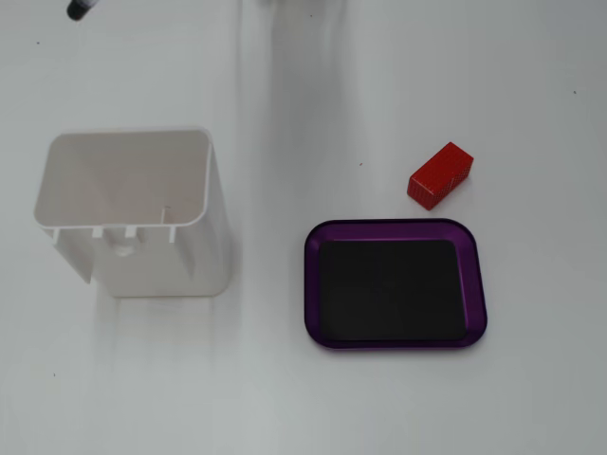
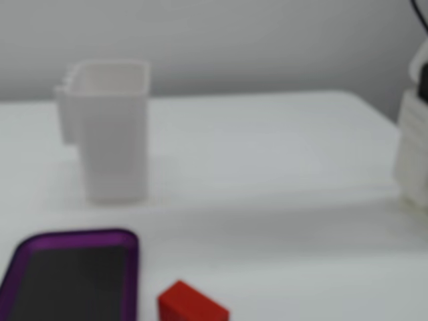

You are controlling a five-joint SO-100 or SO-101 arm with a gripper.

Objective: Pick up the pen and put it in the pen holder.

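Task about midway by the look of it, with the drop into the box not yet made. Nearest in the blurred side-on fixed view, red block [image 2: 192, 304] at the bottom edge, and just to its left purple tray [image 2: 13, 261] with its black centre, both bare of any pen. Beyond them, on the left of the white table [image 2: 267, 167], pen holder [image 2: 114, 134] upright, well apart from tray and block. Looks empty from above [image 1: 213, 237]: only white walls and floor inside, no clear barrel, no black band. Nothing pen-like lying anywhere on the tabletop in either fixed view. Farthest out, at the top left edge of the view from above, a small dark rounded end [image 1: 78, 9] poking into frame, probably one end of the pen, apparently held up off the table and cut off by the edge; too little showing to be sure. No gripper to be seen in either view, so impossible to say how wide the jaws stand or what sits between them. At the right edge of the side-on view, only a white structure [image 2: 414, 134], blurred. Left to do, on this evidence: bring the pen over the holder's open mouth, tip it roughly upright, lower and release.
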